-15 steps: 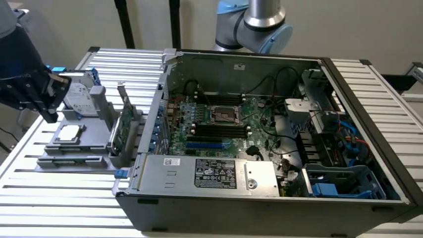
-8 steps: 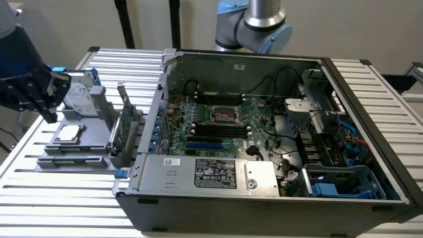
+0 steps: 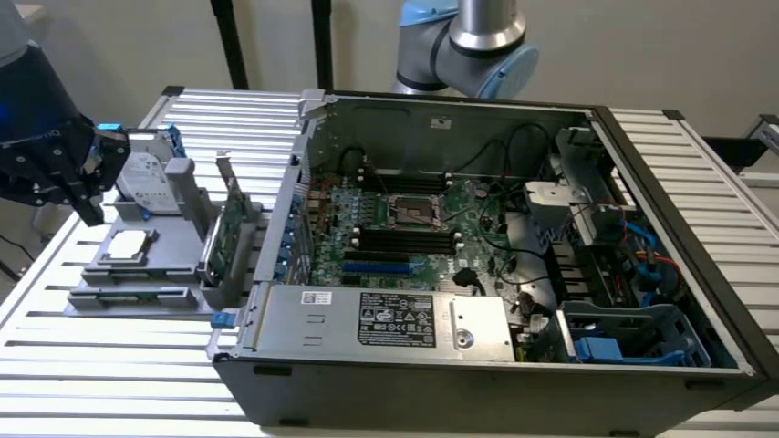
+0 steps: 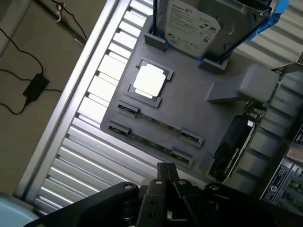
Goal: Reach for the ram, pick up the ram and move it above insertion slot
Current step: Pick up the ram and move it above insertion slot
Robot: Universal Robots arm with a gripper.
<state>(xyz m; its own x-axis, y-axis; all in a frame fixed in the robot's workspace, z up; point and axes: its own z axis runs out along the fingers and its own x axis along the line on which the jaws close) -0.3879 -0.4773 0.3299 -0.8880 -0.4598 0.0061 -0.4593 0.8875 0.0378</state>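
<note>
Jaws together, empty, raised off tray [image 4: 203, 118]. Ram [image 4: 151, 143] flat in slot along tray edge opposite hard drive [image 4: 189, 23], just beyond jaw tips, long axis parallel to that edge.

A plain, pale beige wall [image 3: 658, 55] ran behind the scene, bare and evenly lit. Two black upright poles [image 3: 228, 41] stood against it toward the exterior view's left. The bench [image 3: 122, 365] was built from ribbed silver metal slats laid side by side, with dark grooves between them. Bright streaks of reflected light lay along several slats. In the wrist view, the bench's long edge rail bordered a dull tan floor [image 4: 28, 142]. A thin black cable [image 4: 19, 46] lay in loose curves on that floor, joined to a small black power block [image 4: 35, 86]. A dark line, either a cord or a rod, crossed the floor near the bench's corner.
</note>
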